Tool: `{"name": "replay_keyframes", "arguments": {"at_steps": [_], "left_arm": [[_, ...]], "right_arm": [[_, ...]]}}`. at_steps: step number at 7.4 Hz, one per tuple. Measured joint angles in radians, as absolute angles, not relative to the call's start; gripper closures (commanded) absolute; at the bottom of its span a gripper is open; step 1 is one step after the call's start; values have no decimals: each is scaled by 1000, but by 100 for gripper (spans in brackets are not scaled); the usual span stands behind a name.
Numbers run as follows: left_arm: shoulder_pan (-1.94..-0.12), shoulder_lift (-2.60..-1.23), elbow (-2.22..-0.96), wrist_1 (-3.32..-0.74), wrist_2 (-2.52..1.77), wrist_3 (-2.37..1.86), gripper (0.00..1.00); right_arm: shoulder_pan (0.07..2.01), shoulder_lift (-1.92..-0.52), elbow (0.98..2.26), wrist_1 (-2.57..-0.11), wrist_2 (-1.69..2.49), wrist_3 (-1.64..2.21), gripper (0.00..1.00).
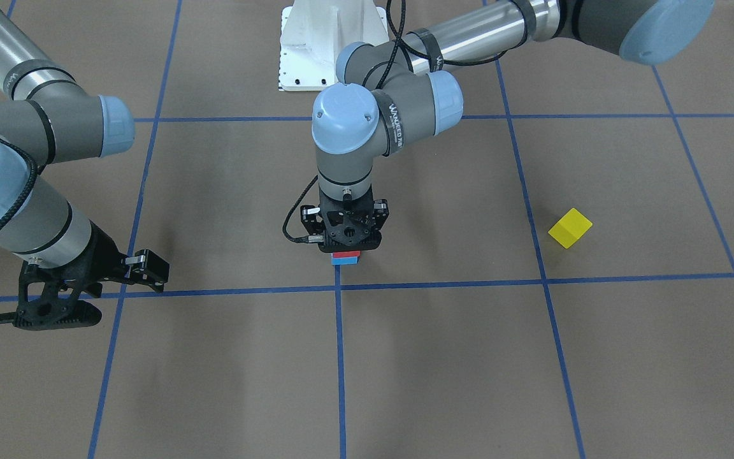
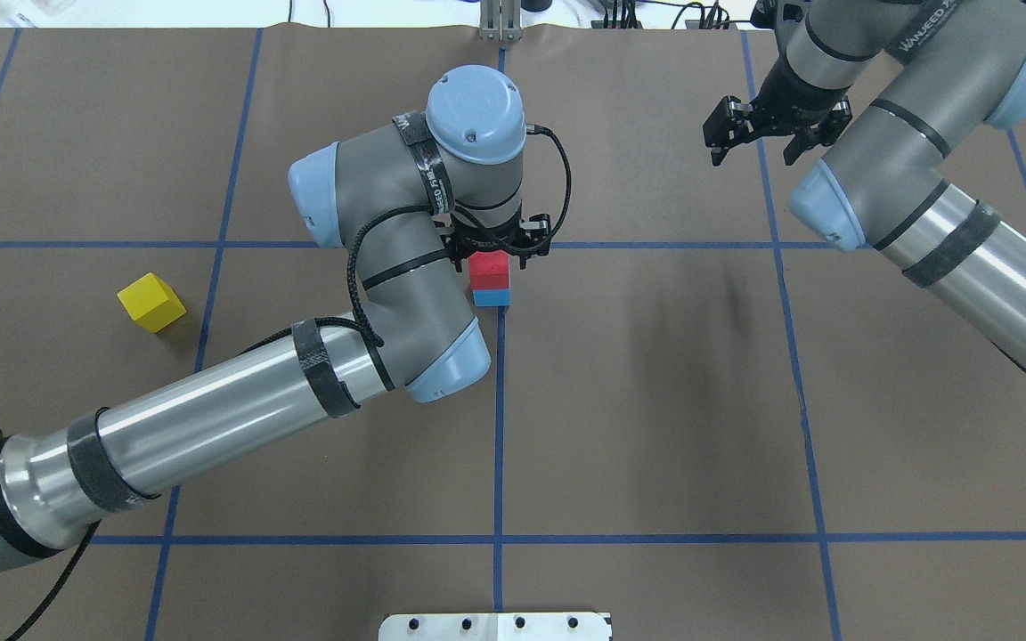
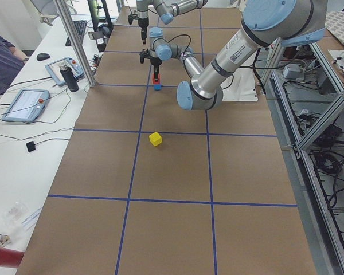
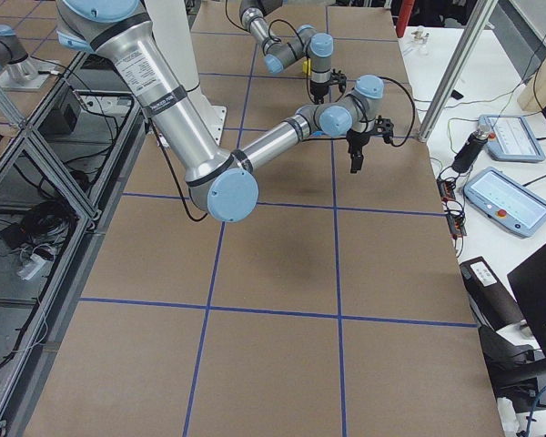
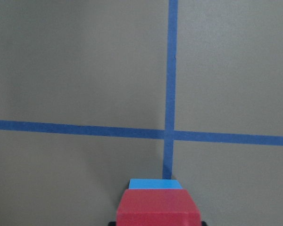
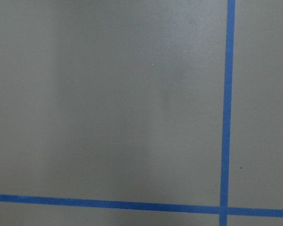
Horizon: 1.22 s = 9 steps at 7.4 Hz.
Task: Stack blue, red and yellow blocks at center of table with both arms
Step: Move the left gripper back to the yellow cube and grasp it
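Observation:
At the table's [image 2: 655,401] center crossing of tape lines, the red block [image 2: 489,265] sits on top of the blue block [image 2: 491,296]. My left gripper [image 2: 491,247] comes straight down over them and is opening to let go of the red block [image 5: 158,207]; the blue block [image 5: 155,183] peeks out beneath it. In the front view only thin strips of red [image 1: 345,254] and blue [image 1: 345,260] show under the left gripper [image 1: 345,245]. The yellow block [image 2: 150,303] [image 1: 569,227] lies alone on my left side. My right gripper [image 2: 767,135] [image 1: 109,293] hovers open and holds nothing, far on the right.
The white pedestal base [image 1: 332,44] stands at the near middle edge. My left forearm [image 2: 210,418] stretches between the yellow block and the stack. A bench with tablets [image 3: 26,103] runs along the table's far side.

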<state>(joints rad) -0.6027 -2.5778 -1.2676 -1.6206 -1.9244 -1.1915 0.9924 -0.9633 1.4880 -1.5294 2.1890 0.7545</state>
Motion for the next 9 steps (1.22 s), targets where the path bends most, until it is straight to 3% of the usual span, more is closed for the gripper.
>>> {"name": "replay_keyframes", "arguments": {"at_steps": [3,5,7,9], "left_arm": [[-608,-2574,-1320,-1606,-1924,-1188,0],[-685,-2528,-1444,-1523,-1983,-1123,0],[-808,-2324,-1689,-1403,-2048,-954,0],[-886,-2094,-1815,-1377,-2061,-900,0]], "right_arm": [[998,-962,1488,-1529,2190,754,1],[999,-962,1488,-1529,2191,753,1],[1000,-961,1488,-1529,2191,753,1],[997,-962,1489,-1528,2188,753,1]]}}
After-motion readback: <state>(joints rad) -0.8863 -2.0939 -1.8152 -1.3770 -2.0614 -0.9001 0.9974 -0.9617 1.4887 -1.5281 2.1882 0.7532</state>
